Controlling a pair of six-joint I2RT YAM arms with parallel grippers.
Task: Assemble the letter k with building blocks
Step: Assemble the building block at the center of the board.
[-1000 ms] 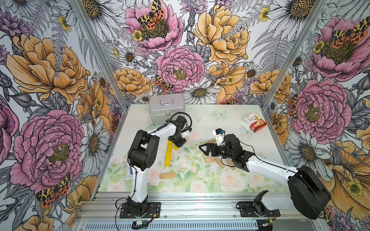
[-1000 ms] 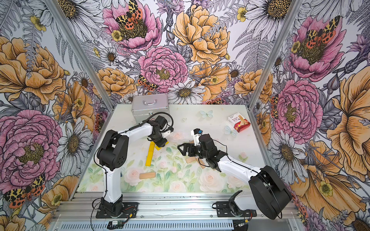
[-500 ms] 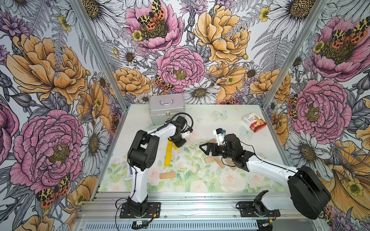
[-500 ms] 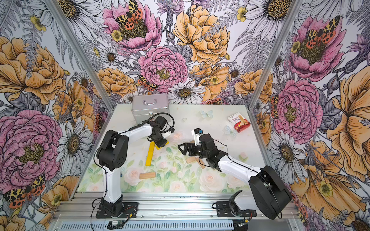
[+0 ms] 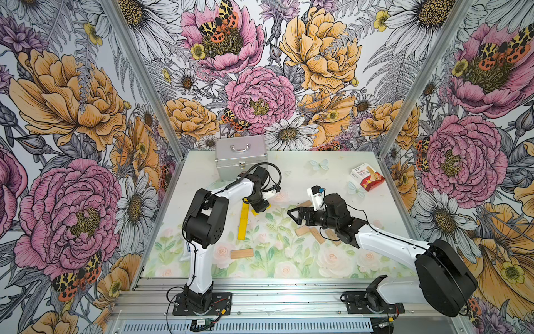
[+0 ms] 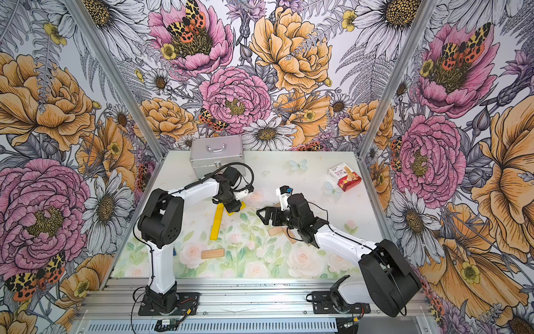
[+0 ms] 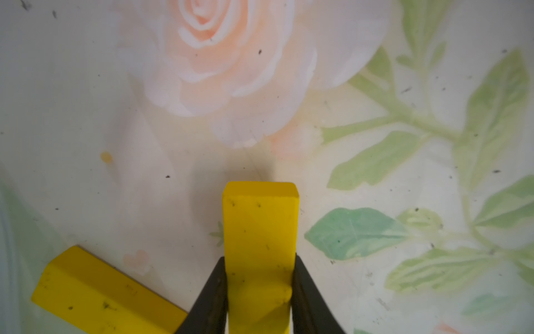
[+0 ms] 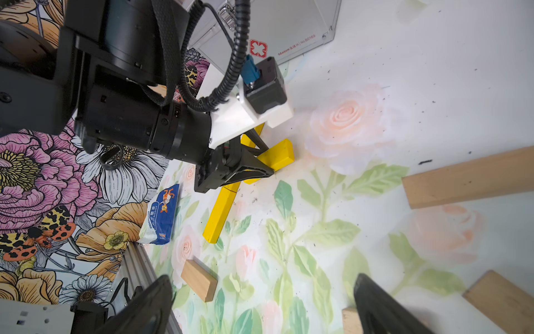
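Note:
Of the letter k I see a long yellow stem (image 5: 243, 221) (image 6: 216, 222) (image 8: 219, 214) lying on the table. My left gripper (image 5: 261, 208) (image 7: 260, 277) is shut on a short yellow block (image 7: 260, 231) (image 8: 276, 156) that rests on the table, slanted off the stem's far end. The stem's end (image 7: 101, 297) lies just beside it. My right gripper (image 5: 294, 215) (image 8: 260, 303) hovers open and holds nothing. Pale wood blocks (image 5: 302, 230) (image 5: 317, 234) lie under its arm, and one (image 5: 242, 253) (image 8: 199, 280) lies near the front.
A silver case (image 5: 241, 157) stands at the back left, close behind my left wrist. A red-and-white carton (image 5: 367, 180) lies at the back right. A blue-white sachet (image 8: 160, 215) leans at the left edge. More wood blocks (image 8: 468, 177) (image 8: 502, 300) lie near my right gripper.

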